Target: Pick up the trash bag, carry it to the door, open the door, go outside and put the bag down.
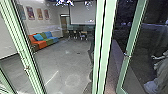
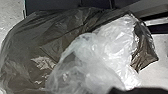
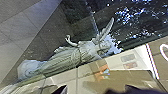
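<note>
Bag (image 2: 32,47): dark, clear plastic (image 2: 100,55) over part
Door (image 1: 130,42): green-framed
Statue (image 3: 75,56): pale, robed
Sofa (image 1: 42,45): multicoloured
Pincers: I can't tell whether either is spread or pressed together

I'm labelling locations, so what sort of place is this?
Probably an office lounge or meeting room, seen past green frames: a multicoloured sofa, wall pictures and a large pale screen suggest it.

Sofa (image 1: 44,42) along left wall, cushion (image 1: 38,37) on it, pictures (image 1: 30,13) hung above; screen (image 1: 82,12) at far end, furniture (image 1: 83,35) below, doorway (image 1: 65,21) left of screen; door (image 1: 131,40) near, on right, statue (image 1: 161,71) right of its frame
</note>
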Robot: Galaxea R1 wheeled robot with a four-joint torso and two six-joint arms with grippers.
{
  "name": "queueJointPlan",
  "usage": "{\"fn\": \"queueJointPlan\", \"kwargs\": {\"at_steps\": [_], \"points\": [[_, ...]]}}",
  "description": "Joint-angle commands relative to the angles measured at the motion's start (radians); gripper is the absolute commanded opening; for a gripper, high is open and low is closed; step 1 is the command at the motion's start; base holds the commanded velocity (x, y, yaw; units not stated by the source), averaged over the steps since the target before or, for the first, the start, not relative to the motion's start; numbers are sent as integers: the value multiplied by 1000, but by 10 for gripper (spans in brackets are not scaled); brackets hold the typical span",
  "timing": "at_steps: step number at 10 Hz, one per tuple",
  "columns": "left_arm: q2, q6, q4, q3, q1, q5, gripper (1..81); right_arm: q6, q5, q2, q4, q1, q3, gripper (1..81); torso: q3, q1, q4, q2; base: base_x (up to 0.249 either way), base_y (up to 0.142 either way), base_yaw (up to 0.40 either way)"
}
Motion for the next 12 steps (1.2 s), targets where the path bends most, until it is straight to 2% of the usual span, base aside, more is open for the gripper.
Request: {"fn": "queueJointPlan", "kwargs": {"at_steps": [1,2,3,4,5,7,9,11,12], "points": [[-4,6,-11,5,-26,86,10,-7,-34,-10,123,135,-23,811,0,0,0,0,0,0,0],[-2,6,-11,5,-26,86,10,-9,-57,-4,205,123,5,811,0,0,0,0,0,0,0],[-4,6,-11,5,-26,86,10,-9,-114,1,307,123,43,811,0,0,0,0,0,0,0],[-5,6,-13,5,-26,86,10,-11,-134,-5,364,127,72,811,0,0,0,0,0,0,0],[-5,6,-11,5,-26,86,10,-12,-189,-11,437,136,116,811,0,0,0,0,0,0,0],[-4,9,-6,5,-26,86,10,-14,-333,-51,606,141,280,811,0,0,0,0,0,0,0],[-7,9,-6,5,-26,86,10,-14,-435,-87,795,135,422,811,0,0,0,0,0,0,0],[-7,10,-2,5,-28,85,10,-14,-501,-149,998,104,576,811,0,0,0,0,0,0,0],[-7,12,-2,5,-27,83,10,-12,-502,-181,1083,63,644,811,0,0,0,0,0,0,0]]}}
